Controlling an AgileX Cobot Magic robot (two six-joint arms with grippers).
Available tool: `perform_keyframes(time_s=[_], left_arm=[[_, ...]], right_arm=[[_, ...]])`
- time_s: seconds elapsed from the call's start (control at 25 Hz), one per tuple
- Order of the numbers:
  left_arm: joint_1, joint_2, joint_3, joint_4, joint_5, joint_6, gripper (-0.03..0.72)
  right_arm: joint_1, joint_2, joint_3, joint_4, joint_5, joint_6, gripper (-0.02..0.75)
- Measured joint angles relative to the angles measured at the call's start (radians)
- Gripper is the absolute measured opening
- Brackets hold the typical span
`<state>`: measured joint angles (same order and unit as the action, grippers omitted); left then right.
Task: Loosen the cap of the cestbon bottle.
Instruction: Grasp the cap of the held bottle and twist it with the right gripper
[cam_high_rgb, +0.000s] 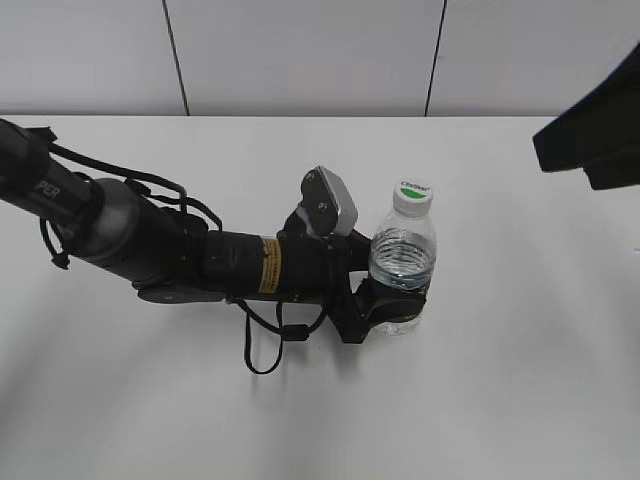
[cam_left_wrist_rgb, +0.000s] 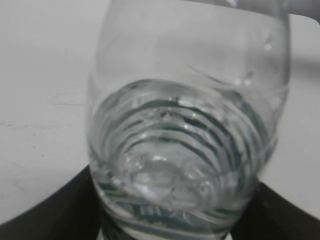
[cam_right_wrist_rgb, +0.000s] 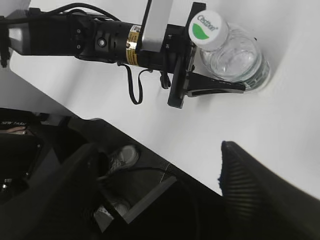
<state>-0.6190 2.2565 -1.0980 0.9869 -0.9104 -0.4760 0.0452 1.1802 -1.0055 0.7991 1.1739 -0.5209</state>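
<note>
Upright on the plain white desk (cam_high_rgb: 520, 380) stood the small clear plastic cestbon bottle (cam_high_rgb: 403, 262), partly filled with water, its round white screw cap (cam_high_rgb: 413, 197) with the green half-disc mark seated on the neck. The black left arm lay low across the desk from the left side of the exterior view, and its left tool (cam_high_rgb: 392, 308) clasped the lower body of the bottle — one dark finger (cam_right_wrist_rgb: 215, 90) ran along the near side of the bottle in the right wrist view, with the bottle between it and the finger on the far side. From the left wrist camera the bottle (cam_left_wrist_rgb: 187, 135) filled nearly the whole picture, its ribbed wall seen through the water, with dark finger tips at both lower corners.

The right tool (cam_right_wrist_rgb: 155, 195) hung well apart from the bottle — its two dark fingers stood wide apart and held nothing. In the exterior view only a dark part of the right arm (cam_high_rgb: 595, 125) showed at the upper right edge, clear of the cap (cam_right_wrist_rgb: 206, 30).
</note>
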Motion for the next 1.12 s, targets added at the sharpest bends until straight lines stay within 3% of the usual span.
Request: perform_keyframes(time_s=[0.24, 0.6, 1.12], left_arm=[[0.0, 0.0, 0.0, 0.0, 0.0, 0.0, 0.519], [0.0, 0.0, 0.0, 0.0, 0.0, 0.0, 0.519], [0.0, 0.0, 0.0, 0.0, -0.001, 0.0, 0.519]], right_arm=[[0.103, 0.148, -0.151, -0.024, 0.017, 0.068, 0.577], [0.283, 0.335, -0.325, -0.205, 0.035, 0.242, 0.576], [0.336, 0.539, -0.515, -0.35, 0.039, 0.389, 0.563]])
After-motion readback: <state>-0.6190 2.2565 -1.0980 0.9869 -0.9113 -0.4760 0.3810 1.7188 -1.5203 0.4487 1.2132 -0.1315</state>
